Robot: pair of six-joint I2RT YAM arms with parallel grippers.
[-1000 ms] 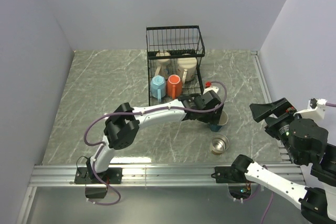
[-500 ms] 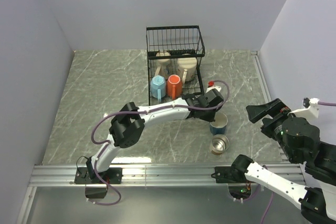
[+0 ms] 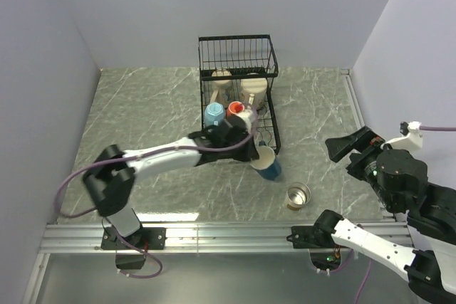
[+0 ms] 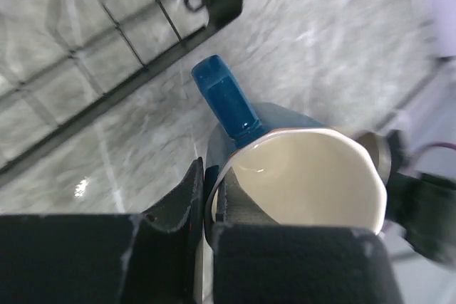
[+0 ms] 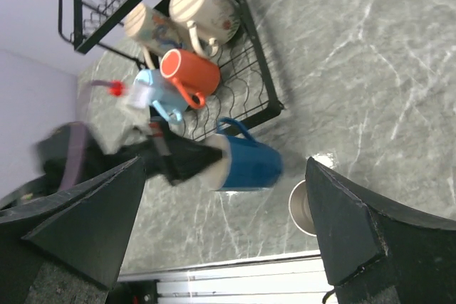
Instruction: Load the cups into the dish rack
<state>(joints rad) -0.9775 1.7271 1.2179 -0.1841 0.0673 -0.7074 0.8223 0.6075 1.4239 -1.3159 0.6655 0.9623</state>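
Plainly, the left arm reaches out long and low from its base, its links running nearly flat over the marbled table (image 3: 142, 119) and its wrist pointing toward the right side. The left gripper (image 3: 254, 154) is clamped on the rim of the dark blue mug (image 3: 268, 166): in the left wrist view one finger sits inside the white interior and the other presses the outer wall. The mug lies tipped on its side, mouth toward the gripper and base pointing away from it, with the handle turned toward the dish rack (image 3: 239, 51). Whether the mug clears the table I cannot tell. The rack's near right corner lies just beside the gripper, on the far side of it. Behind the gripper, in the low tray, are the light blue mug (image 3: 214, 113) and the orange mug (image 3: 235, 109); farther back sit two cream mugs (image 3: 255, 89). One of them carries a coloured print, too small to read. The steel cup (image 3: 298, 194) stands upright on the table past the mug's base, apart from it.

The right arm is folded up high at the right edge, the right gripper (image 3: 343, 150) aimed down at the scene with its fingers (image 5: 78, 226) spread wide and holding nothing
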